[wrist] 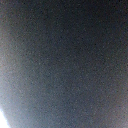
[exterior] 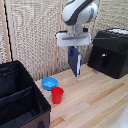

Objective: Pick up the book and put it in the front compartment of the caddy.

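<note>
Closest to the exterior camera, the black fabric caddy (exterior: 20, 97) is sitting at the exterior view's left, its divider splitting it into sections. Just beside it a red cup (exterior: 57, 94) and a small blue bowl (exterior: 49, 83) are resting on the wooden worktop (exterior: 95, 102). Up above, the end effector (exterior: 74, 49) is gripping the navy book (exterior: 75, 62), which is hanging on edge in the air. A black machine (exterior: 110, 52) is sitting at the right.

Wrist view is showing only dark blur, nothing readable.
</note>
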Tool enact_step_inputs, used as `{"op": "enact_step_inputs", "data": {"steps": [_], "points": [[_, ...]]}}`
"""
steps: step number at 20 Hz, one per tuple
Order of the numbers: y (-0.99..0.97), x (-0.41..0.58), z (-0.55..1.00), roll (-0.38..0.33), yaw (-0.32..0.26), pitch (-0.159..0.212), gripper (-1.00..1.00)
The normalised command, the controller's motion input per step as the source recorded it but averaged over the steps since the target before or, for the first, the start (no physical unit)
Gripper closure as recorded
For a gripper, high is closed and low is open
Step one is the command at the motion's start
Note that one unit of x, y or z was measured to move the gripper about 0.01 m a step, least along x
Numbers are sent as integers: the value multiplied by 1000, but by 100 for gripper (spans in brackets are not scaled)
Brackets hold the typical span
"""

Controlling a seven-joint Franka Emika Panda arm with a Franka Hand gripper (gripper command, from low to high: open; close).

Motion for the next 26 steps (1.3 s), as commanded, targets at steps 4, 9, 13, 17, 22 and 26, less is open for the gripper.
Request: {"op": "enact_step_inputs", "data": {"steps": [4,9,13,17,22,26], "points": [[-2,-72,689,58,-317,-1,100],[12,-148,450,114,-244,19,100],[126,-104,435,129,-225,3,100],[416,-99,387,75,-151,2,100],[440,-59,397,86,-142,1,100],[541,-39,300,80,-107,31,100]]}}
